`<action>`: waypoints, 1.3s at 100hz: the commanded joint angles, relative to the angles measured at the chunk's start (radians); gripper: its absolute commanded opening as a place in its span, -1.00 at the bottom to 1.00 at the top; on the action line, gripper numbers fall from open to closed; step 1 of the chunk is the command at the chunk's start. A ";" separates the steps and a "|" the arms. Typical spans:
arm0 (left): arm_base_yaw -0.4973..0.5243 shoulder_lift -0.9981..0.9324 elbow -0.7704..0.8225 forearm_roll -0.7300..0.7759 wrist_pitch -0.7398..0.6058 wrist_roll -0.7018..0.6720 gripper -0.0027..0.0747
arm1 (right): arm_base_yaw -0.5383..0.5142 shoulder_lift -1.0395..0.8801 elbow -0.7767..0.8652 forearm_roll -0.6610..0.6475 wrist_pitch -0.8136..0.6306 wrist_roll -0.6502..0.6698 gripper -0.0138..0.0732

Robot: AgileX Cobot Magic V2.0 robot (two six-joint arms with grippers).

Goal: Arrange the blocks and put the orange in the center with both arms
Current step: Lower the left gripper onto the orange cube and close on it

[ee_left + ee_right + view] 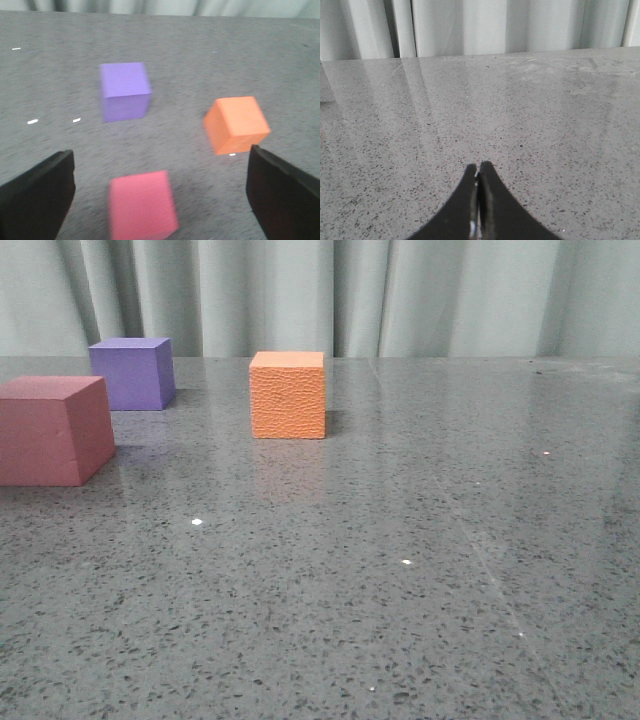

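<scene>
The orange cube [288,394] with its pebbled skin stands on the table toward the back, left of the middle. A purple cube [132,372] sits at the back left, and a pinkish-red cube [52,429] is nearer, at the left edge. Neither arm shows in the front view. In the left wrist view my left gripper [161,192] hangs open above the table, the pinkish-red cube [142,205] between its wide-apart fingers, untouched. The purple cube [124,91] and orange cube [237,124] lie beyond. My right gripper [478,172] is shut on nothing, over bare tabletop.
The grey speckled stone tabletop [420,570] stretches bare across the front and right. A pale pleated curtain [400,290] hangs behind the table's far edge. The left wrist view is motion-blurred.
</scene>
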 commanded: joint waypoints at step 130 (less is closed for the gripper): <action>-0.387 0.785 -0.646 0.488 0.077 -0.598 0.75 | -0.003 -0.026 -0.014 -0.002 -0.085 -0.007 -0.84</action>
